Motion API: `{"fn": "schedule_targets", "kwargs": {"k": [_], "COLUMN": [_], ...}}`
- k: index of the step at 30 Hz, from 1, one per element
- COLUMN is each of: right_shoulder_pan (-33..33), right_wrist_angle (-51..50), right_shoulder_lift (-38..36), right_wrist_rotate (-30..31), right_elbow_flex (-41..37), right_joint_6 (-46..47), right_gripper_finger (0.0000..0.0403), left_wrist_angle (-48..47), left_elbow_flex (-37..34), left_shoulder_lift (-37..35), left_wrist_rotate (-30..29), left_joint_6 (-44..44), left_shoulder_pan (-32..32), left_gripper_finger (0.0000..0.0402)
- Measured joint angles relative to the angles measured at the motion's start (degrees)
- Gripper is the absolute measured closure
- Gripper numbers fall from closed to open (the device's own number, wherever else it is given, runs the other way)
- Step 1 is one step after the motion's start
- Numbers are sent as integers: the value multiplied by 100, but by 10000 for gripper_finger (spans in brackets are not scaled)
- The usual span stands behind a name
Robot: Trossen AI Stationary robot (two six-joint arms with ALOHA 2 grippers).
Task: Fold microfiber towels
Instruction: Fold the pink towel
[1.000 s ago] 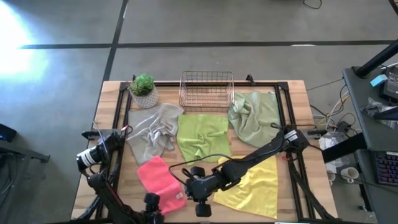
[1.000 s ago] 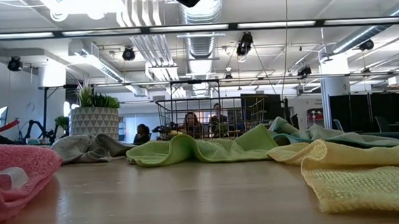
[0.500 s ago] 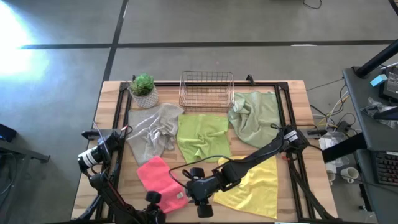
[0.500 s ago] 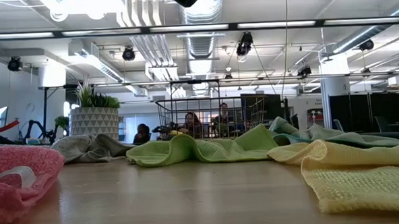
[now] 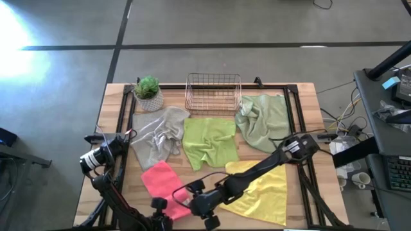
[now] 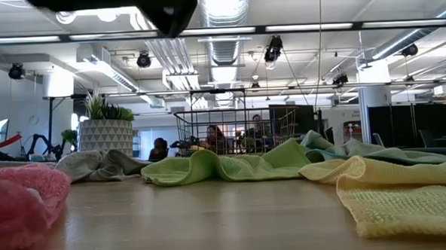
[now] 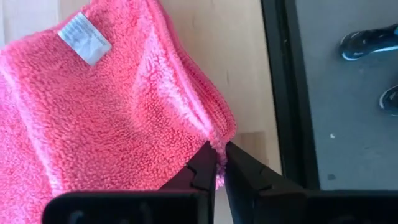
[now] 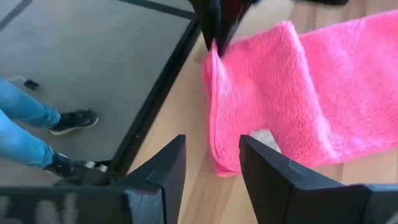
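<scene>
Wooden surface (image 5: 302,102) seen from above, bordered by a dark metal frame (image 5: 290,122). Along its far edge stand a potted plant (image 5: 148,93) in a white patterned pot and a copper wire basket (image 5: 213,92). In front of these lie, from the left arm's side to the right arm's, the grey towel (image 5: 157,136), crumpled; the lime green towel (image 5: 210,141), rumpled but spread; and the pale sage green towel (image 5: 264,120), bunched. Nearer the front edge lie the hot pink towel (image 5: 164,180) and the yellow towel (image 5: 263,192), the latter partly under the right arm.

Left hand (image 7: 219,167): at the front edge of the surface, fingers pinched together on one corner of the hot pink towel, whose white label (image 7: 85,38) faces up in the left wrist view. Right hand (image 8: 211,163): beside the same towel, fingers parted and holding nothing; the near edge of the pink cloth lies between and just beyond its fingertips.

Room: grey concrete floor (image 5: 212,25) crossed by dark lines around the surface; a cluttered desk (image 5: 395,128) with cables on the right. The low view shows an open ceiling with ducts (image 6: 226,19) and track lights, and seated people (image 6: 216,136) behind the basket. A person's jeans and dark shoes (image 8: 71,119) stand on the floor by the front edge.
</scene>
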Motion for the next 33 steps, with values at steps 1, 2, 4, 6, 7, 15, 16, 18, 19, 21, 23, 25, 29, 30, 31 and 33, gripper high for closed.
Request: {"fn": "schedule_targets", "kwargs": {"k": [1,2,4,6,7,15,16,18,19,21,23,25,29,30,31,33], "right_shoulder_pan": [0,0,0,0,0,-5,-11,-12,-18,-24,-52,-66,-66,-66,-66,-66], "right_wrist_angle": [17,22,41,167,222,475,494,494,528,500,508,473,421,410,409,405], "right_shoulder_lift": [56,110,210,271,300,657,672,698,728,750,791,792,792,792,794,794], "right_wrist_rotate": [0,-1,-2,0,-2,-12,-10,-7,12,165,165,141,135,134,134,132], "right_elbow_flex": [2,2,2,2,2,-1,-1,0,6,6,4,4,-38,-52,-62,-76], "right_joint_6": [0,-2,-16,-40,-61,-205,-207,-242,-256,-292,-293,-293,-299,-297,-297,-307], "right_gripper_finger": [264,263,262,261,261,264,264,264,264,264,264,264,264,264,264,264], "left_wrist_angle": [4,5,7,12,9,34,34,32,36,34,54,53,55,55,53,54], "left_elbow_flex": [0,0,0,0,0,0,0,0,0,0,0,0,0,0,0,0], "left_shoulder_lift": [-19,-29,-33,-33,-36,-42,-42,-42,-42,-44,-46,-48,-50,-50,-50,-50], "left_wrist_rotate": [-1,-2,-1,-3,-6,-3,-3,-1,-1,5,12,12,12,12,12,17], "left_joint_6": [1,0,0,0,0,6,7,7,7,7,9,9,9,9,9,9], "left_shoulder_pan": [7,7,10,28,38,136,140,162,162,175,176,181,184,184,188,203], "left_gripper_finger": [392,392,392,392,392,392,392,392,392,392,392,392,392,392,392,392]}}
